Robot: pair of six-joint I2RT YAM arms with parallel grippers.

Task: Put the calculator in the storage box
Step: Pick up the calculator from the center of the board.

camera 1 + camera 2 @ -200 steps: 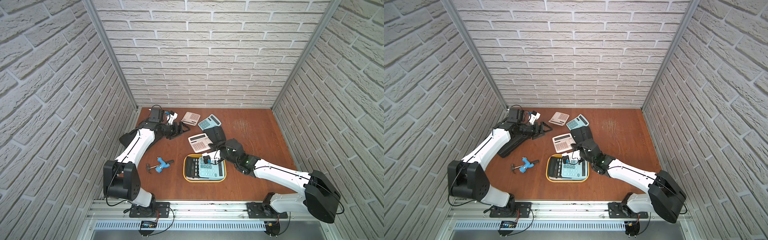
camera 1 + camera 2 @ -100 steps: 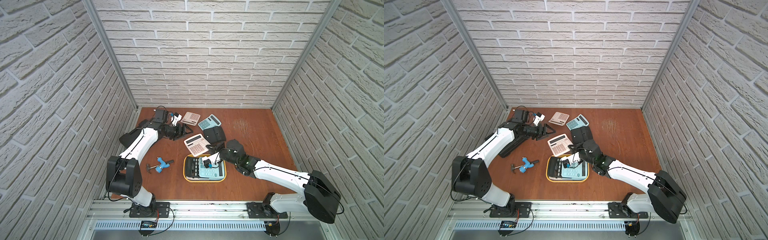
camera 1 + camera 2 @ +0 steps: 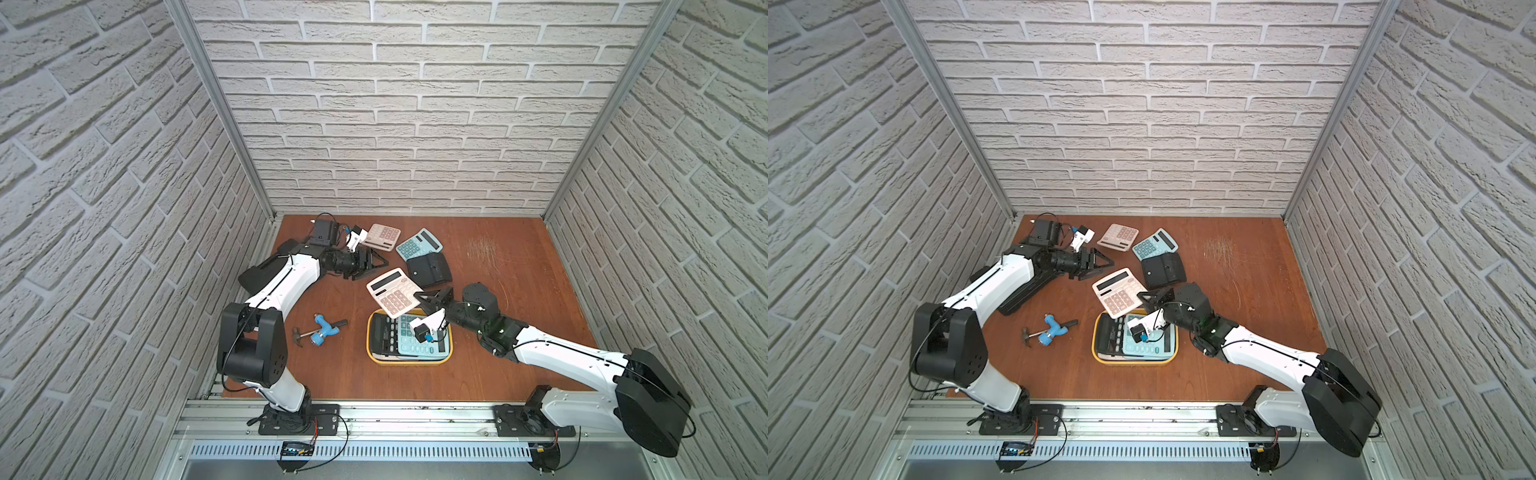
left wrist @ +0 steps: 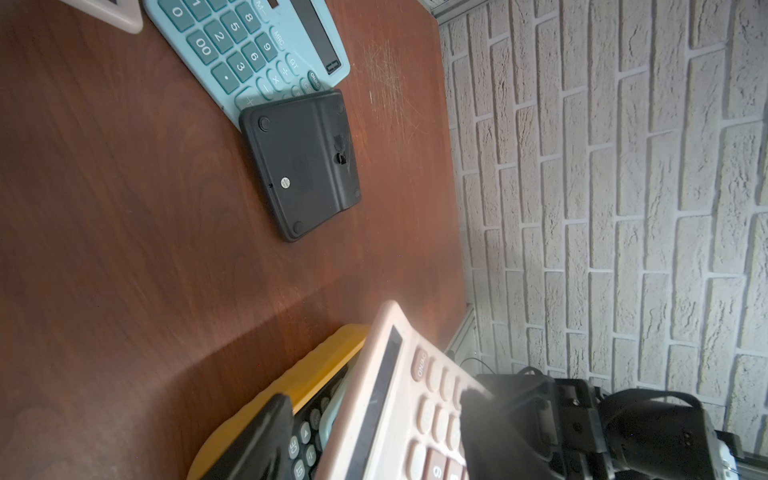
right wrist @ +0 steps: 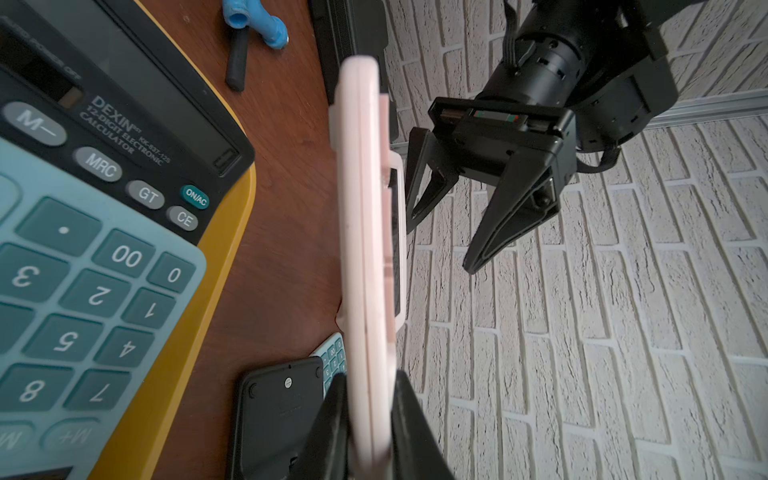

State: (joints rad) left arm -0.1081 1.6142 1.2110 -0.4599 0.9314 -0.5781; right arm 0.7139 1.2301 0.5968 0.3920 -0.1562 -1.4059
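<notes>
Over the far corner of the yellow storage box (image 3: pixel 409 362), the right gripper (image 3: pixel 419 296) pinches a pink calculator (image 3: pixel 392 293) by one edge. Its two fingers are pressed flat against front and back, and the right wrist view shows the grip plainly. From where I stand the calculator looks pale pink all over, with a long dark display strip across its top and rows of rounded keys in the same pink. Seen edge-on it is thin, with a seam running along the middle of its side.

It hangs tilted, keys up, its near corner overlapping the box's far rim in both top views; whether it touches the rim I cannot tell. Inside the box lie a black calculator (image 3: pixel 380 338) and a teal calculator (image 3: pixel 411 347), side by side.

The left gripper (image 3: pixel 374 267) hangs just beyond the pink calculator's display end — fingers spread, nothing between them. Farther back on the wooden table (image 3: pixel 332 374) a face-down calculator (image 3: pixel 430 268) rests, and a black-handled hammer (image 3: pixel 320 330) lies left of the box with a separate blue object across it.
</notes>
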